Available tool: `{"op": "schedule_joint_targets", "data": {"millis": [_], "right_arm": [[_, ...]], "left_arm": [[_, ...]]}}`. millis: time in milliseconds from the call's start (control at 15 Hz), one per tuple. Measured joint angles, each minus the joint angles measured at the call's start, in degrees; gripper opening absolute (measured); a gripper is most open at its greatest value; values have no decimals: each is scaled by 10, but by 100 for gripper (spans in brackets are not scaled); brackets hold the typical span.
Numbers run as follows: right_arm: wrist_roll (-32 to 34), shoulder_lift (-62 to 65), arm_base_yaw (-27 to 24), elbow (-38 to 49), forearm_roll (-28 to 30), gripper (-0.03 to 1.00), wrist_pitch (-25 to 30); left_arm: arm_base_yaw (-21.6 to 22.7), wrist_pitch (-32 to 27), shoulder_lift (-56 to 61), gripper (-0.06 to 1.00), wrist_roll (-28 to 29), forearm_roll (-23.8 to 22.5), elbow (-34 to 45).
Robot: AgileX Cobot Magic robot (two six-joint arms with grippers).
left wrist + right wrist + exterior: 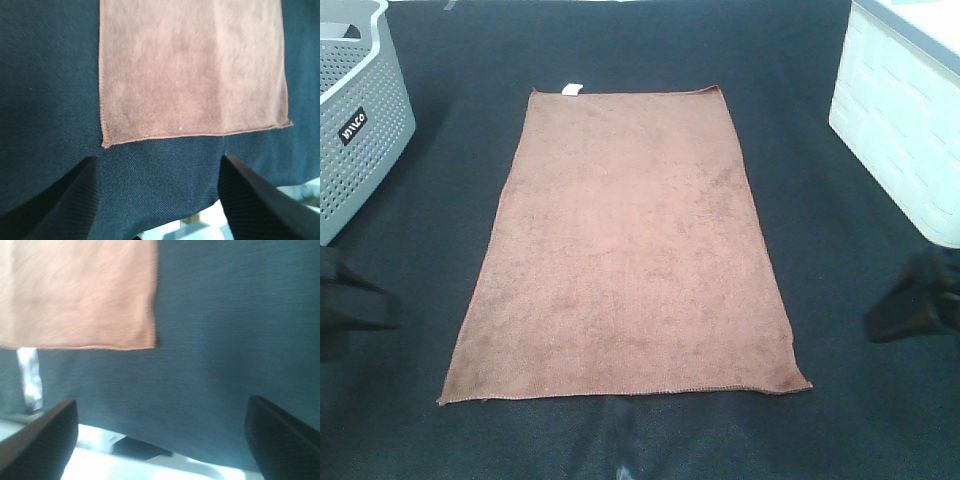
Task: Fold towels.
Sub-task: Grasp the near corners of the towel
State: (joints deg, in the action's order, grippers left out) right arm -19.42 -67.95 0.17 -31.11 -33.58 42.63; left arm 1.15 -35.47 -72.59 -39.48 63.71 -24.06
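The brown towel (625, 250) lies flat and fully spread on the black table cover, with its long side running away from me. Its small white tag (571, 89) is at the far edge. My left gripper (360, 305) is over the bare cover left of the towel's near half, open and empty. My right gripper (912, 308) is to the right of it, also open and empty. The left wrist view shows the towel's near end (195, 70) beyond the open left gripper (160, 200). The right wrist view shows a near corner of the towel (75, 290) beyond the open right gripper (162, 440).
A grey perforated basket (355, 120) stands at the back left. A white bin (905, 110) stands at the back right. Black cover (820, 420) surrounds the towel on all sides. The table's front edge (150, 465) shows close under the grippers.
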Motion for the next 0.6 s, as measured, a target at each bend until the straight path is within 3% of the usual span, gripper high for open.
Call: {"op": "schedule_joint_targets", "data": {"millis": [400, 467, 600], "right_arm": [[-234, -199, 0, -2, -230, 84, -61], [-234, -199, 0, -2, -230, 84, -61], [-311, -250, 0, -3, -291, 83, -70]], "left_arm": [[0, 6, -188, 64, -235, 212, 0], [0, 6, -188, 64, -235, 212, 0], [-3, 7, -238, 67, -292, 261, -1]]}}
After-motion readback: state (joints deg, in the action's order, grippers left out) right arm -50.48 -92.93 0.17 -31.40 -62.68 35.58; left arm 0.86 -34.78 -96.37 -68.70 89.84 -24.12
